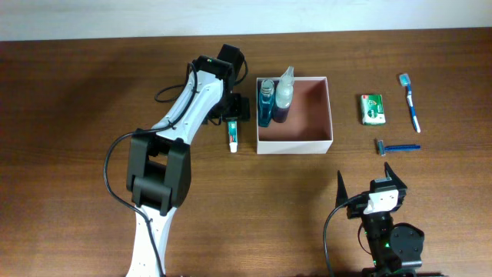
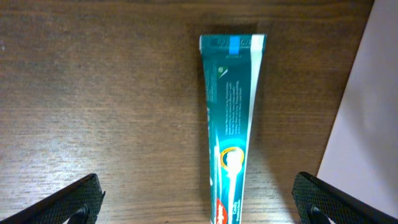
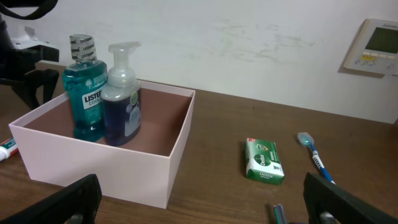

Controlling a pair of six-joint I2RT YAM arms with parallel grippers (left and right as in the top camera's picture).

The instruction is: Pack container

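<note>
The container (image 1: pixel 296 145) is a square white-walled box with a reddish-brown inside, standing at the table's middle. A blue mouthwash bottle (image 1: pixel 266 104) and a foam pump bottle (image 1: pixel 283 96) stand upright in its left part. A teal toothpaste tube (image 1: pixel 232 135) lies on the wood just left of the box. My left gripper (image 1: pixel 233 114) hangs open over the tube (image 2: pixel 230 124), one finger on each side and clear of it (image 2: pixel 199 204). My right gripper (image 1: pixel 366 175) is open near the front edge, holding nothing (image 3: pixel 202 204).
Right of the box lie a green soap packet (image 1: pixel 373 108), a blue toothbrush (image 1: pixel 410 102) and a blue razor (image 1: pixel 397 147). The box's white wall (image 2: pixel 367 124) is close to the left gripper's right finger. A wall panel (image 3: pixel 376 46) hangs behind the table.
</note>
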